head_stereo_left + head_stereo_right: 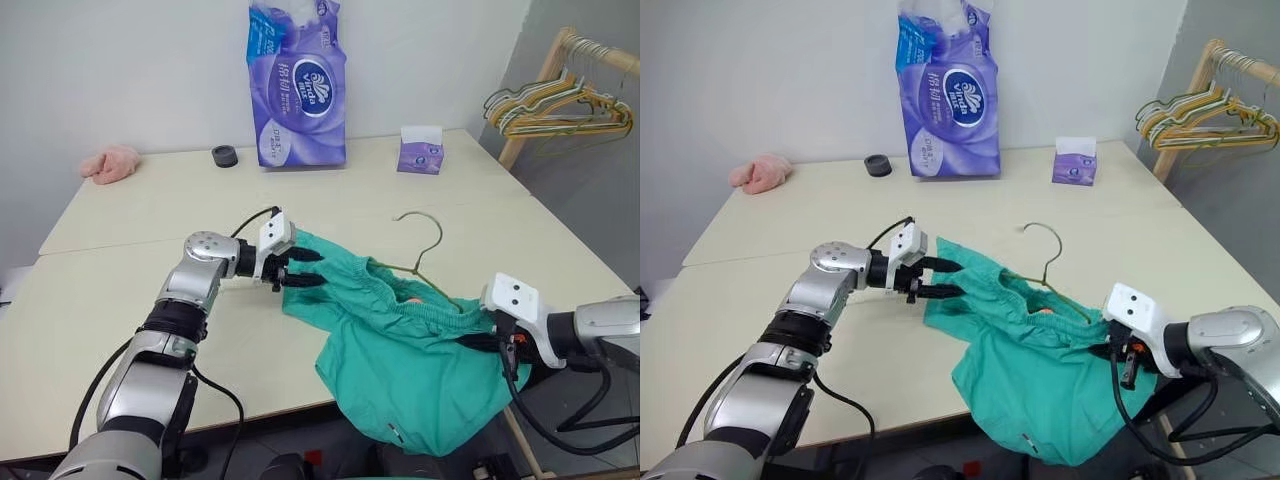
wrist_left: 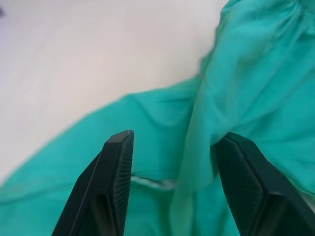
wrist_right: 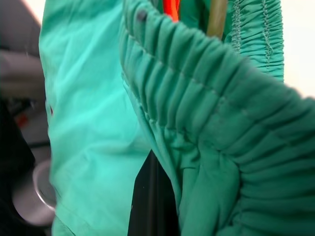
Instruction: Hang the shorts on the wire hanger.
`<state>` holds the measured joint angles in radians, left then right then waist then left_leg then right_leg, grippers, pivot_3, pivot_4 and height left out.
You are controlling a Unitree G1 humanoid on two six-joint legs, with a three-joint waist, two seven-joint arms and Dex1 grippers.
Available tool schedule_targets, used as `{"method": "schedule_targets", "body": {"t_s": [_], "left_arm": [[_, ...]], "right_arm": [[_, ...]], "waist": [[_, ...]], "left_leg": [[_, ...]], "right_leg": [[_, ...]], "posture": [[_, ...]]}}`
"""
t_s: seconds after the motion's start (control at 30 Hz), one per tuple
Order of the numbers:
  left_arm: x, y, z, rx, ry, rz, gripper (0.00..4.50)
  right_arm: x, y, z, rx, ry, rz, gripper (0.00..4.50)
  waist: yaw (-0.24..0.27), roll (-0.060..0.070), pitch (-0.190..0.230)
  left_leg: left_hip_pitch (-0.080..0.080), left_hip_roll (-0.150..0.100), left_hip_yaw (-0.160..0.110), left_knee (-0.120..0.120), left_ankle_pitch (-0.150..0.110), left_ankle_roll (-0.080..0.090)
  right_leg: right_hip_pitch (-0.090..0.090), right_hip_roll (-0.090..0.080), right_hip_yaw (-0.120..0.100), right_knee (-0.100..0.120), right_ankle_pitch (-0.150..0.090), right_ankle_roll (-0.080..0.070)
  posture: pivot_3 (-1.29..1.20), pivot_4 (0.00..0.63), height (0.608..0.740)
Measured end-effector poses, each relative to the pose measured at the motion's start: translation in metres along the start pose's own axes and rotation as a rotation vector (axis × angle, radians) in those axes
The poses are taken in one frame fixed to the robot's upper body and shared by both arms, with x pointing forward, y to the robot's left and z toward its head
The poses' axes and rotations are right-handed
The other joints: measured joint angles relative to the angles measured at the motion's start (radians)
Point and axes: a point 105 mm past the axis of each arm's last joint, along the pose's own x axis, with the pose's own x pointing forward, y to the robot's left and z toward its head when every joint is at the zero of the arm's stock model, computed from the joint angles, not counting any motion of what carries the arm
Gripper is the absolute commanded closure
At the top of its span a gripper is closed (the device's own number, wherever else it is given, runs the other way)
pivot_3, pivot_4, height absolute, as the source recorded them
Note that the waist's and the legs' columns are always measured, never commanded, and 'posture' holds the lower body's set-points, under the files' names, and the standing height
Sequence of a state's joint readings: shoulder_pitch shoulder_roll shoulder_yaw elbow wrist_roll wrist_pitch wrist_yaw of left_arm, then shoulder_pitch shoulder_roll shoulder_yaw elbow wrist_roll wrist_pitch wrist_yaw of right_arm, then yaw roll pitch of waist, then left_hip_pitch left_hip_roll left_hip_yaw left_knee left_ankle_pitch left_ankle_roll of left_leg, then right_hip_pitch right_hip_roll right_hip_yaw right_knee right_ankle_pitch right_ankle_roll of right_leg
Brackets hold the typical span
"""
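While the shorts are half on the table and half spilling over the near edge, the right gripper is right there at that edge, pressed together and pinching the gathered waistband. In the right wrist view the elastic bunches up against its black fingers, with a bit of olive wire and something orange poking out of the waist opening behind it.

A little further in, the left gripper sits at the other end of the waistband, over the table. Its fingers are spread apart; from the left wrist view a fold of teal cloth runs up between them, lying against one finger, but they aren't clamped on it.

Between the two grippers, the wire hanger is tucked inside the waistband, with its hook and neck sticking out the far side and held up above the tabletop.

Further back there's a small purple tissue box, a black ring, a pink cloth and a big purple tissue pack near the wall. Off to the far right, a bunch of hangers hangs on a wooden rack.
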<state>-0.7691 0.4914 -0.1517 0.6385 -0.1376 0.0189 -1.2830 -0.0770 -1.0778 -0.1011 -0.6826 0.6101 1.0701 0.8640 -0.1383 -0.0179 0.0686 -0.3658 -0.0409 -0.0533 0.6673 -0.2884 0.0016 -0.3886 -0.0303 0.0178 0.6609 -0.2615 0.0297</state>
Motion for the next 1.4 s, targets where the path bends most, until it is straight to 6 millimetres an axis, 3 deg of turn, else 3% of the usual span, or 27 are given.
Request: {"method": "schedule_targets", "body": {"t_s": [0.1, 0.2, 0.37, 0.53, 0.67, 0.8, 1.03, 1.17, 1.4], "left_arm": [[-0.005, 0.020, 0.016, 0.042, -0.042, 0.127, 1.99], [0.001, 0.018, 0.029, 0.064, -0.076, 0.135, 1.99], [0.042, -0.022, 0.060, 0.026, -0.204, -0.001, 1.99], [0.073, -0.057, 0.102, 0.030, -0.274, -0.104, 1.99], [0.093, -0.079, 0.121, 0.049, -0.278, -0.184, 1.99], [0.111, -0.090, 0.156, 0.102, -0.334, -0.223, 1.99], [0.133, -0.105, 0.208, 0.190, -0.438, -0.237, 1.99], [0.141, -0.109, 0.228, 0.214, -0.471, -0.240, 1.99], [0.148, -0.108, 0.246, 0.235, -0.507, -0.229, 1.99]], "right_arm": [[-0.003, -0.004, -0.007, 0.169, -0.032, -0.040, 4.50], [-0.008, -0.009, -0.015, 0.334, -0.057, -0.093, 4.50], [-0.025, -0.023, -0.025, 0.536, -0.136, -0.241, 4.50], [-0.054, -0.040, -0.045, 0.678, -0.217, -0.478, 4.50], [-0.072, -0.042, -0.061, 0.750, -0.232, -0.603, 4.50], [-0.111, -0.055, -0.072, 0.787, -0.213, -0.779, 4.50], [-0.185, -0.082, -0.070, 0.836, -0.219, -1.067, 4.50], [-0.212, -0.093, -0.072, 0.909, -0.218, -1.155, 4.50], [-0.243, -0.111, -0.066, 0.996, -0.213, -1.218, 4.50]], "waist": [[0.000, -0.001, -0.001], [0.000, -0.001, -0.001], [-0.001, -0.001, -0.001], [-0.008, 0.002, -0.001], [-0.033, 0.006, 0.001], [-0.074, 0.010, 0.009], [-0.146, 0.016, 0.021], [-0.192, 0.017, 0.037], [-0.228, 0.018, 0.061]], "left_leg": [[0.000, 0.000, 0.000, 0.000, 0.000, 0.000], [0.000, 0.000, 0.000, 0.000, 0.000, 0.000], [-0.001, -0.001, 0.000, 0.000, 0.000, 0.000], [0.000, -0.001, 0.001, 0.000, -0.001, 0.001], [0.000, -0.002, 0.004, -0.001, -0.001, 0.002], [-0.001, -0.003, 0.007, -0.001, -0.003, 0.006], [0.002, -0.002, 0.026, -0.003, -0.012, 0.020], [0.002, -0.002, 0.033, -0.004, -0.013, 0.023], [0.003, -0.003, 0.043, -0.004, -0.015, 0.025]], "right_leg": [[0.000, 0.000, 0.000, 0.000, 0.000, 0.000], [0.000, -0.001, 0.000, 0.000, 0.000, 0.000], [0.000, -0.002, 0.000, 0.001, 0.000, 0.000], [0.001, -0.001, 0.001, 0.001, -0.001, 0.002], [0.001, 0.000, 0.003, 0.001, -0.001, 0.003], [0.002, 0.006, 0.007, -0.002, -0.005, 0.008], [0.004, 0.009, 0.025, -0.008, -0.011, 0.017], [0.004, 0.010, 0.030, -0.016, -0.009, 0.021], [0.003, 0.010, 0.043, -0.018, -0.007, 0.027]], "posture": [[-0.29, 0.033, 0.740], [-0.30, 0.040, 0.740], [-0.33, 0.051, 0.740], [-0.41, 0.069, 0.740], [-0.46, 0.085, 0.740], [-0.49, 0.109, 0.740], [-0.50, 0.142, 0.740], [-0.49, 0.150, 0.740], [-0.47, 0.172, 0.740]]}}
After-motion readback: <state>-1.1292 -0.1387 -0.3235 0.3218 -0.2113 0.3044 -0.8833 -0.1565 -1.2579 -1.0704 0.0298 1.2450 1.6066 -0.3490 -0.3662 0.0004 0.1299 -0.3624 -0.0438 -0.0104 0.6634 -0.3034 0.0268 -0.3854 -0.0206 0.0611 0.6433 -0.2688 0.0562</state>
